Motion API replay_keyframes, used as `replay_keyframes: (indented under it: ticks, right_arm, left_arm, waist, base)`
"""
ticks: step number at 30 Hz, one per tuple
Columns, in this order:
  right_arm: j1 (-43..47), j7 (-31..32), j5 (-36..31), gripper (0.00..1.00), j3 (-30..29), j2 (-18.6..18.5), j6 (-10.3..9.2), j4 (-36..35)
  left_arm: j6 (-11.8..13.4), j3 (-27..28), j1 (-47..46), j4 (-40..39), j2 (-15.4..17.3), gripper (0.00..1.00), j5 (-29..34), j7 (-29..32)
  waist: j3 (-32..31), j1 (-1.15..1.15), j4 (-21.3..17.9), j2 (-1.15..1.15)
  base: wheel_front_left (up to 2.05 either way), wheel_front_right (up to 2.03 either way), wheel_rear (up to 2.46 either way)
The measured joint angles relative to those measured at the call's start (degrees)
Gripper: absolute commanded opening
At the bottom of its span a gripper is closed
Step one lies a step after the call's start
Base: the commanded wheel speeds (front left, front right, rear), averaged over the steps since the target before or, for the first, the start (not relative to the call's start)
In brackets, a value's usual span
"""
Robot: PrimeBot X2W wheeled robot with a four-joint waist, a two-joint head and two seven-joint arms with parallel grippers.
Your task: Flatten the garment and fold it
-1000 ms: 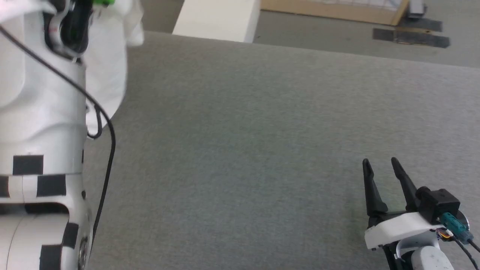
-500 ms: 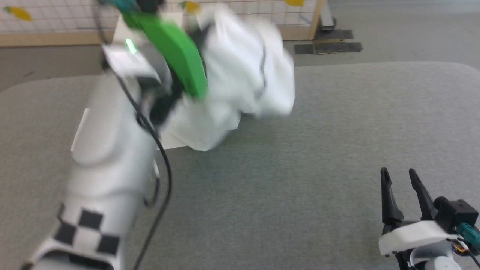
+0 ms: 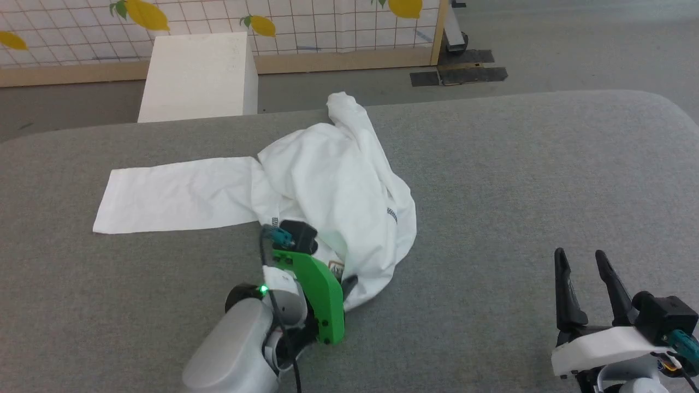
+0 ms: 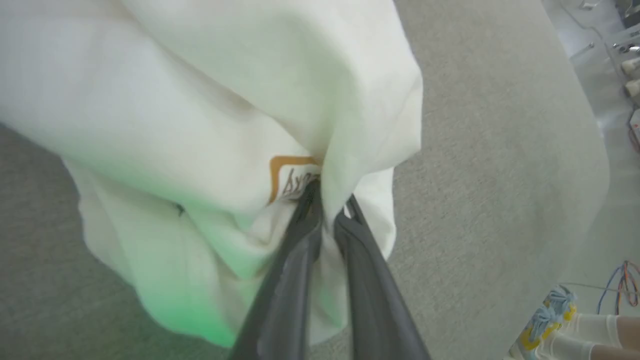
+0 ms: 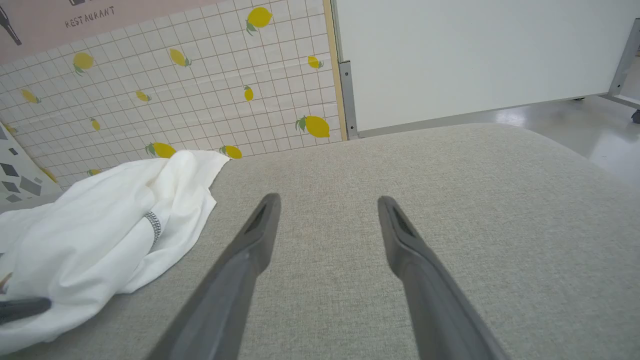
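The garment (image 3: 338, 185), a thin white shirt, lies crumpled mid-table, one sleeve (image 3: 175, 194) stretched flat to the left. My left gripper (image 3: 349, 283) sits at its near edge, shut on a fold beside the brown-bordered chest patch (image 3: 336, 268). In the left wrist view the two fingers (image 4: 300, 260) pinch the garment (image 4: 225, 100) right next to the patch (image 4: 290, 177). My right gripper (image 3: 579, 259) rests open at the lower right, well apart from the cloth. The right wrist view has its gripper (image 5: 327, 205) empty over bare table, with the garment (image 5: 100, 225) to its left.
A grey padded table (image 3: 519, 164) spreads under everything, with wide bare room on its right half. A white box (image 3: 199, 73) stands beyond the far edge, before a lemon-patterned tiled panel (image 3: 327, 27). A person's feet in shoes (image 4: 550, 320) stand beside the table.
The head camera has swung and tilted. My left arm has come down from a raised pose, and the garment it carried now lies on the table. The right gripper stays open.
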Motion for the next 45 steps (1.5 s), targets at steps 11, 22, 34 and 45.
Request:
replay_keyframes:
  ticks: [11,22,34,45]
  right_arm:
    - [0.4,0.0,1.1,1.0,0.3,0.0,0.0,0.4]
    - [-2.7,9.0,0.8,1.0,2.1,0.0,0.0,6.6]
    - [-28.4,41.9,-13.1,1.0,12.7,0.1,0.01,19.2]
    - [-34.3,44.2,-16.5,0.0,12.6,-0.4,-0.03,27.8]
  left_arm:
    - [6.7,16.7,1.2,-14.0,2.9,1.0,0.2,-28.8]
    - [14.3,20.4,14.4,-20.4,5.8,1.0,18.4,-40.9]
    - [10.3,22.5,16.6,-23.5,-0.3,1.0,22.8,-41.1]
    - [8.1,23.9,15.5,-23.8,-2.1,1.0,23.5,-41.1]
  waist:
    - [-1.8,0.0,3.2,0.0]
    - [-1.3,0.0,5.3,0.0]
    - [3.8,0.0,9.5,0.0]
    - [8.3,0.0,15.5,0.0]
  base:
    - [0.0,0.0,0.0]
    - [0.0,0.0,0.0]
    - [0.0,0.0,0.0]
    - [0.0,0.0,0.0]
